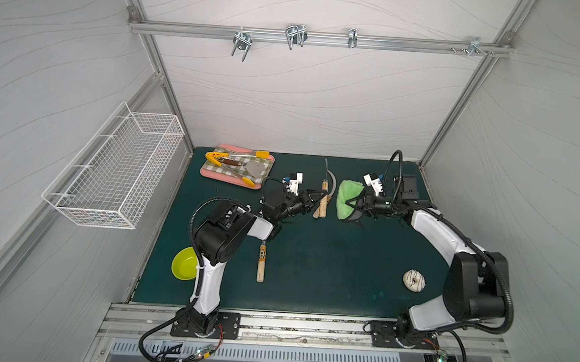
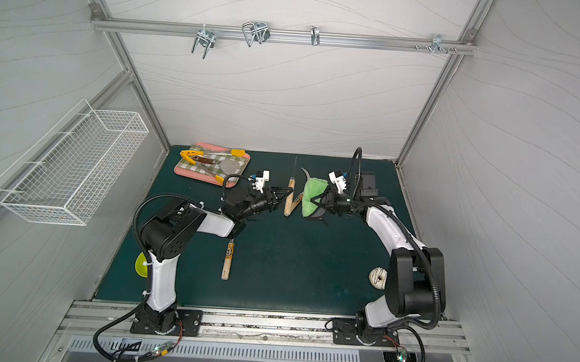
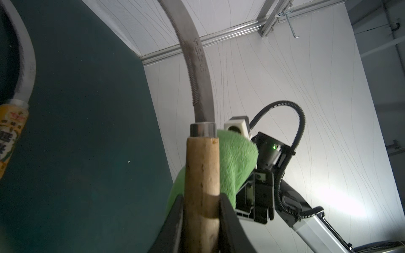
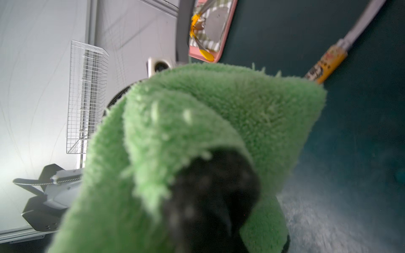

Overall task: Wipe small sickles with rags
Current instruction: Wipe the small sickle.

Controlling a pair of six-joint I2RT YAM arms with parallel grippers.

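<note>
My left gripper [image 1: 323, 193] [image 3: 201, 197] is shut on the bare wooden handle [image 3: 201, 166] of one small sickle, lifted off the mat, its grey blade [image 3: 197, 65] rising away. The light-green rag [image 1: 345, 199] [image 4: 219, 109] hangs just right of it, with my right gripper [image 1: 349, 203] shut on it; the cloth covers those fingers in the right wrist view. A second sickle with an orange label [image 2: 297, 199] [image 4: 326, 63] lies on the mat between handle and rag. A third sickle [image 1: 261, 263] lies partly under my left arm.
A pink tray [image 1: 208, 174] with yellow-tipped tongs and a spatula sits at the back left. A lime bowl [image 1: 185, 263] stands by the left arm's base, a doughnut [image 1: 414, 280] near the right arm. A wire basket [image 1: 114, 173] hangs on the left wall.
</note>
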